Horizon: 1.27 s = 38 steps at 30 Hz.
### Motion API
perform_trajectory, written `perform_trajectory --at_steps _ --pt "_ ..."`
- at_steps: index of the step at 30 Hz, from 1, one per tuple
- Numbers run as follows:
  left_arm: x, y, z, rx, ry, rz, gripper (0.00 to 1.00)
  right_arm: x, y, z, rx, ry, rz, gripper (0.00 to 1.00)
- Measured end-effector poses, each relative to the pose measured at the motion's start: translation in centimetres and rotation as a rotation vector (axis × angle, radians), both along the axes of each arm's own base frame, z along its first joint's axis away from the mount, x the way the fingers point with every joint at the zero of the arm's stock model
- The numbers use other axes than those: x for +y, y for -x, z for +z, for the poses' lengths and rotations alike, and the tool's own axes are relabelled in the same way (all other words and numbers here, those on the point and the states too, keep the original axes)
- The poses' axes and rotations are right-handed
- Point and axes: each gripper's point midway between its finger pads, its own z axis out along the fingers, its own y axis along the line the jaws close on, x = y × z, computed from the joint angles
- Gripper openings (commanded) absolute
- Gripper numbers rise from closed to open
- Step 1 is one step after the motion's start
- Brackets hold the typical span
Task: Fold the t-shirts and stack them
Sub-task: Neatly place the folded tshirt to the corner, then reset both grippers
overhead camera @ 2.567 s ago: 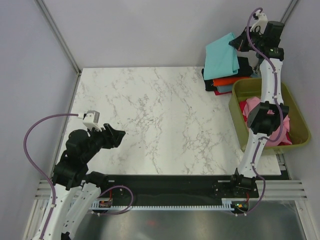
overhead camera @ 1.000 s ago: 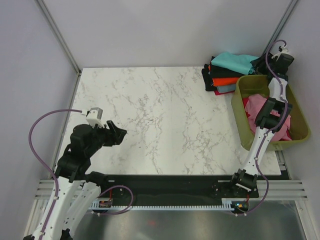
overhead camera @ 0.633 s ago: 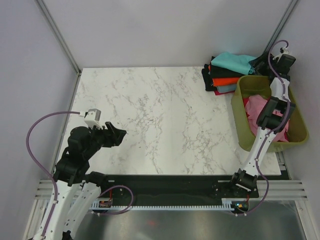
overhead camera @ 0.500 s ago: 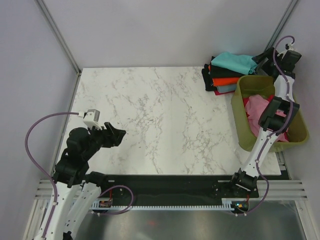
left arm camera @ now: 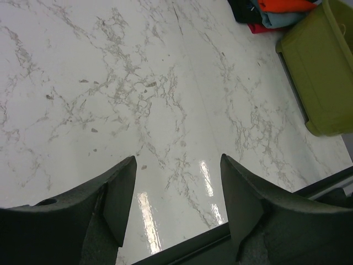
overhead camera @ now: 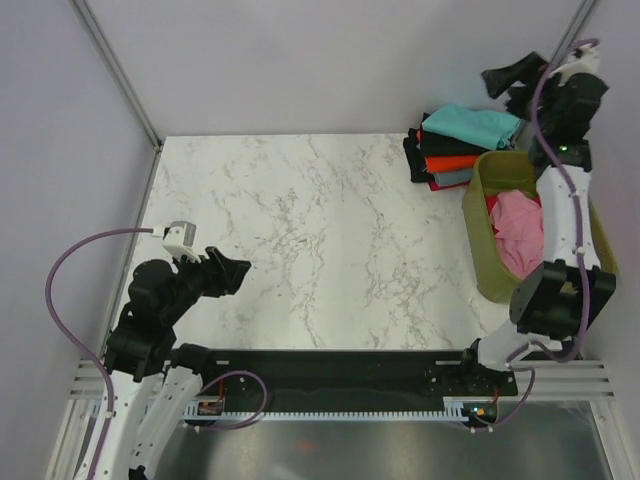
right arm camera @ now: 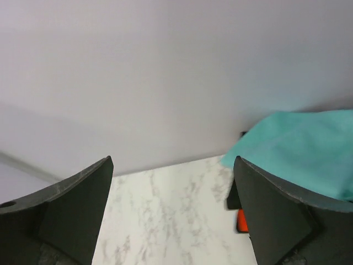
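Note:
The folded t-shirts lie in a stack (overhead camera: 455, 150) at the table's back right corner, with the teal one (overhead camera: 470, 123) on top and black, orange (overhead camera: 450, 160) and red ones under it. A crumpled pink t-shirt (overhead camera: 520, 225) sits in the olive tub (overhead camera: 480, 270). My right gripper (overhead camera: 508, 88) hangs open and empty, high above and in front of the stack. In its wrist view the teal t-shirt (right arm camera: 298, 149) shows beside the open right gripper (right arm camera: 174, 204). My left gripper (overhead camera: 232, 272) hovers open and empty over the table's near left part; in the left wrist view the left gripper (left arm camera: 176, 187) frames only marble.
The white marble table (overhead camera: 330, 230) is walled by grey panels on the left, back and right. In the left wrist view the tub (left arm camera: 325, 83) stands at the right edge, with the stack (left arm camera: 278, 11) behind it. A black rail runs along the near edge.
The right gripper let go of the teal t-shirt on top of the stack, opened wide, and rose up and toward the front. The left arm barely moved.

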Motion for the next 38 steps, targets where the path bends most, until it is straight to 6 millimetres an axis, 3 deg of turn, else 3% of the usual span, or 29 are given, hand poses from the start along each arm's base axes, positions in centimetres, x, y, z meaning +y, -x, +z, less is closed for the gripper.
perform_trajectory --at_steps 2,4,5,7,14,21,25,38 --pt "0.1 0.0 0.1 -0.007 0.002 0.002 0.7 6.7 2.3 -0.5 0.004 0.026 0.085 0.98" --pt "0.1 0.1 0.2 -0.013 0.003 0.002 0.7 13.2 5.4 -2.3 0.036 0.048 0.197 0.98" --pt "0.1 0.1 0.3 -0.014 0.003 0.002 0.7 15.6 7.1 -3.6 0.059 0.054 0.242 0.98" --pt "0.1 0.2 0.3 -0.016 0.004 0.002 0.7 18.0 10.4 -6.6 0.103 0.077 0.289 0.98" --pt "-0.2 0.3 0.3 -0.015 0.009 -0.015 0.7 16.4 18.5 -14.9 0.243 0.094 0.237 0.98" --pt "0.0 0.2 0.3 -0.013 0.01 -0.007 0.7 16.6 23.5 -19.0 0.284 0.058 0.255 0.98" --pt "0.0 0.2 0.3 -0.012 0.009 -0.007 0.7 16.8 24.4 -21.0 0.336 0.037 0.263 0.98" --pt "0.0 0.2 0.3 -0.012 0.009 -0.006 0.7 17.9 24.2 -23.0 0.413 0.035 0.308 0.98"
